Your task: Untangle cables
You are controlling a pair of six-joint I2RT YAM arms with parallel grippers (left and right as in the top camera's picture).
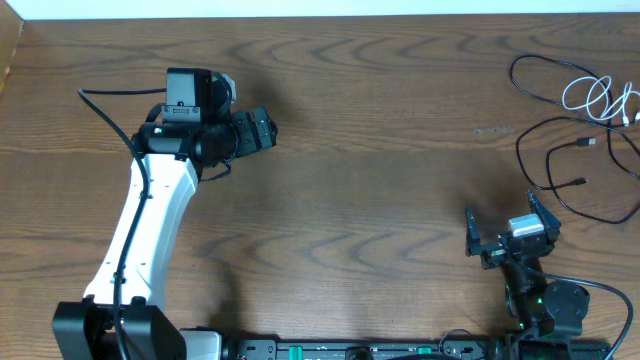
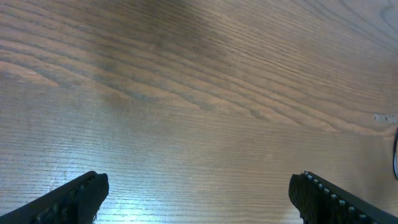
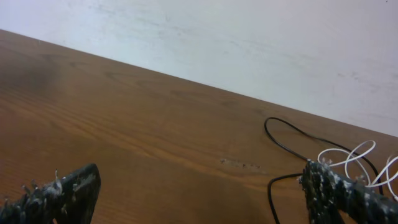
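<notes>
Left wrist view, left tool [image 2: 199,186] wide open above table [image 2: 199,93], right tool [image 3: 199,186] wide open, empty, cables [image 3: 268,127] ahead.

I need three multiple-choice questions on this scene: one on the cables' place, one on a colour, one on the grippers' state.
1. Where on the table do the cables lie? A) far right B) centre C) under the left arm
2. What colour is the small-looped cable? A) red B) white C) yellow
3. How stand the left gripper and right gripper? A) both shut B) left shut on a cable C) both open, empty
Answers: 1 A, they lie beyond the right gripper; 2 B, its loops are white; 3 C, both jaws stand wide apart, nothing between.
</notes>
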